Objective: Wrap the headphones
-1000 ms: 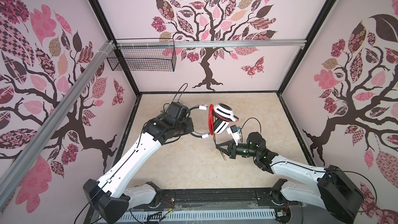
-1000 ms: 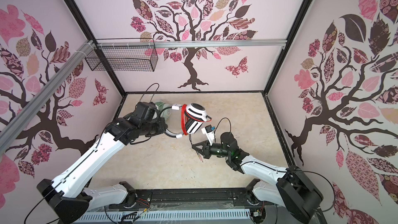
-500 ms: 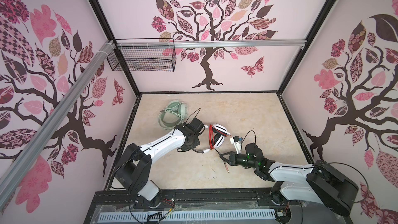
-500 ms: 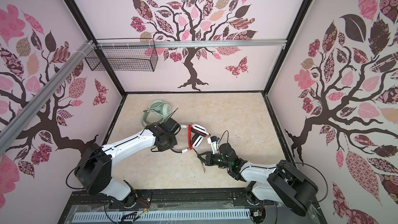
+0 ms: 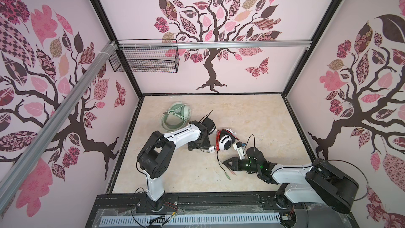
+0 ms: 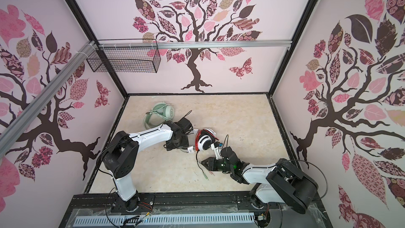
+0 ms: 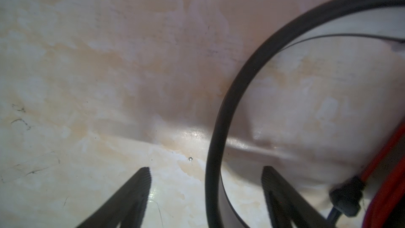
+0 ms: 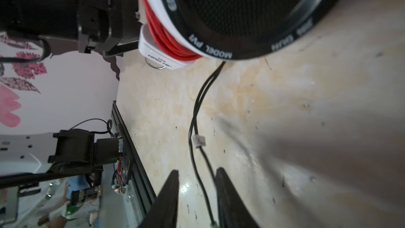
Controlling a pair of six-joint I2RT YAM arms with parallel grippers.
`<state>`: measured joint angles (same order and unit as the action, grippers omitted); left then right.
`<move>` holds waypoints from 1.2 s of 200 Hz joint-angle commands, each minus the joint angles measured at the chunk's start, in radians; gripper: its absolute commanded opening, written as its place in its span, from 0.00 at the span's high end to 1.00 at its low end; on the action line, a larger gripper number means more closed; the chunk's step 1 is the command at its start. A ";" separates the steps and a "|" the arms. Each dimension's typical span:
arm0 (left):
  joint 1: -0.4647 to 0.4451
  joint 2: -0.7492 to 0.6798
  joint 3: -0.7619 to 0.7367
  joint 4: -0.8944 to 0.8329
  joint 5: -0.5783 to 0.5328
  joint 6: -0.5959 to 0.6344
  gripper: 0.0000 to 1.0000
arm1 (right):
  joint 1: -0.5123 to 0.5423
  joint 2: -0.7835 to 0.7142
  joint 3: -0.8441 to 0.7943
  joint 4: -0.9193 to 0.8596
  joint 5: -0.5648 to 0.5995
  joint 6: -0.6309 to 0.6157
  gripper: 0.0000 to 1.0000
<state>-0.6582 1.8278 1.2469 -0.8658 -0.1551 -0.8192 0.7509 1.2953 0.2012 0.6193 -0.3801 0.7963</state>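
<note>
The white headphones (image 5: 225, 142) (image 6: 205, 143) with black pads lie on the table, the red cord (image 8: 171, 33) wound round them. My left gripper (image 7: 206, 172) (image 5: 198, 146) stands open just left of them, astride their black headband (image 7: 219, 128) without gripping it. The cord's thin black tail (image 8: 195, 110) runs loose between the parted fingers of my right gripper (image 8: 197, 171) (image 5: 226, 162), which is open in front of the earcup (image 8: 241, 7). Its plugs (image 5: 230, 176) rest on the table. The mint-green headphones (image 5: 177, 117) (image 6: 160, 115) lie at the back left, cord wrapped.
A black wire basket (image 5: 144, 59) hangs on the back wall's metal rail. Pink patterned walls close in the beige table (image 5: 252, 117) on three sides. A black frame rail (image 5: 197, 200) carrying both arm bases runs along the front edge.
Both arms came down from holding the white headphones in the air. The headphones now lie on the table and both grippers have opened. The left arm still reaches out to the headphones.
</note>
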 commanded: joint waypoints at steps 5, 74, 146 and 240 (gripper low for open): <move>0.030 -0.115 -0.011 -0.003 -0.043 0.074 0.03 | 0.005 -0.126 0.057 -0.295 0.180 -0.123 0.39; 0.335 -0.553 -0.052 0.049 -0.305 0.131 0.03 | -0.300 -0.570 0.227 -0.685 0.770 -0.484 0.00; 0.505 -0.796 -0.668 1.029 -0.210 0.702 0.03 | -0.411 -0.047 -0.138 0.685 0.878 -1.011 0.00; 0.792 -0.387 -0.862 1.625 0.101 0.656 0.03 | -0.610 0.271 -0.003 0.735 0.752 -0.792 0.00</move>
<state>0.0769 1.3712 0.4053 0.5709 -0.1787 -0.1223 0.1471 1.5738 0.1268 1.4273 0.3435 -0.0383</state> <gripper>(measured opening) 0.972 0.995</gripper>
